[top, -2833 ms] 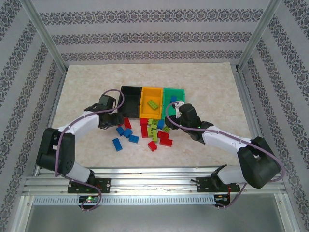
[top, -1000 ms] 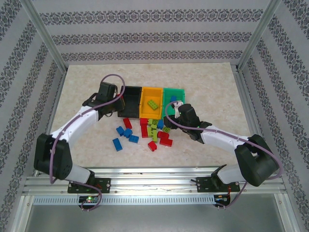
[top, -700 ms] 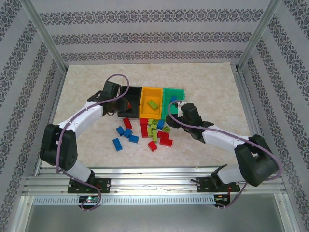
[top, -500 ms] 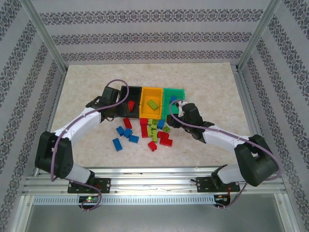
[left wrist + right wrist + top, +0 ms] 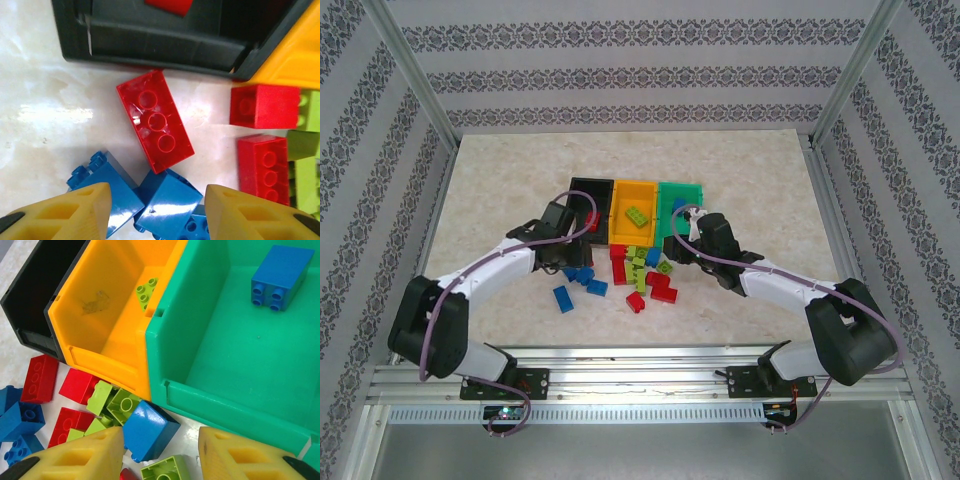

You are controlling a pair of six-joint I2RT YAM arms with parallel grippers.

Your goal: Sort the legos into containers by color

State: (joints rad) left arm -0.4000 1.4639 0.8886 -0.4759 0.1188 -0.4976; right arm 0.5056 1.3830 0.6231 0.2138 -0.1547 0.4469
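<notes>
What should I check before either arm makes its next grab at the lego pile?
1. Left gripper open, empty: ok.
2. One brick alone between its jaws: not ok, two blue legos touch there.
3. Right gripper open: ok.
4. Loose blue lego between its jaws: ok.
5. Green bin takes blue, blue brick inside: ok.
6. Grip depth on either target: cannot tell.

The top camera sits high behind the arm bases, looking down and forward over the whole table [image 5: 740, 170]. The wrist cameras look down from close by: the left at the black bin [image 5: 165, 42] near wall, the right into the orange-yellow bin [image 5: 125, 315] and green bin [image 5: 230, 355]. Both catch the red bricks [image 5: 155, 127] along the bins' near walls.
</notes>
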